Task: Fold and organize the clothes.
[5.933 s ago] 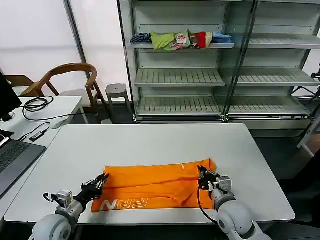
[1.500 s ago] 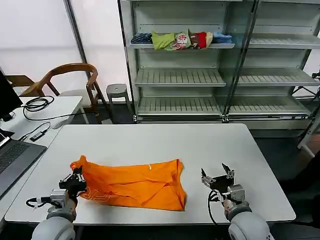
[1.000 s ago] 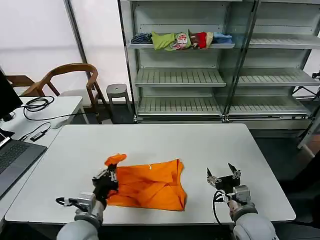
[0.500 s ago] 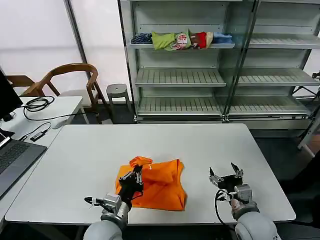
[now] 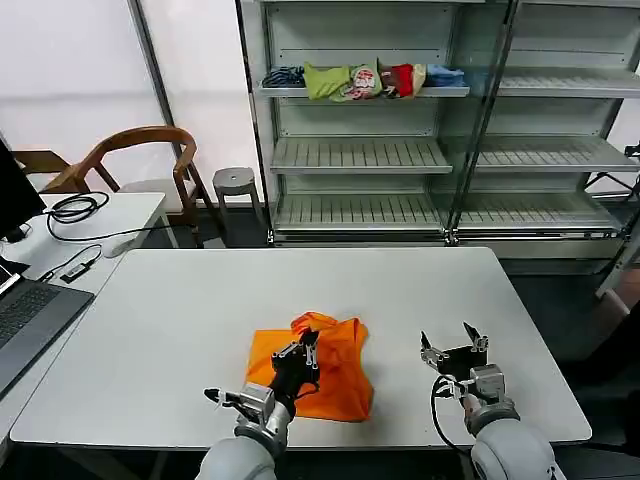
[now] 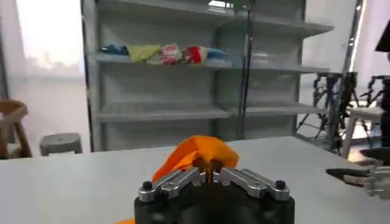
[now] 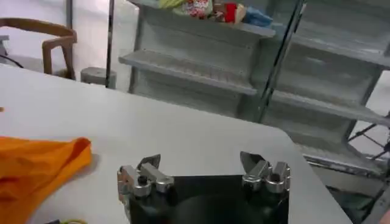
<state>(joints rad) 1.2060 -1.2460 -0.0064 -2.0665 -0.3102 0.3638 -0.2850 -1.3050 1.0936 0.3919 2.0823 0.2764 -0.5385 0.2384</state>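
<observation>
The orange T-shirt (image 5: 325, 365) lies bunched on the near middle of the white table (image 5: 180, 300). The left gripper (image 5: 303, 352) pinches a raised fold of it. To its right, the right gripper (image 5: 452, 347) hovers with jaws wide, holding nothing.

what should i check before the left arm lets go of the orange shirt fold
1. Left gripper grip on the bright orange soft-fabric T-shirt: ok, shut on a pinched bunch of cloth, seen close in the left wrist view.
2. Carried end over the far half: ok, the bunch sits above the shirt's other side.
3. Right gripper out of the way: ok, open, beside the shirt and apart from it.
4. Shirt fully on the white table: ok, well inside every edge.
5. Edges lined up under the fold: cannot tell, the gripper and raised cloth hide them.
6. Fold lying flat: not ok, cloth is bunched and lifted.
</observation>
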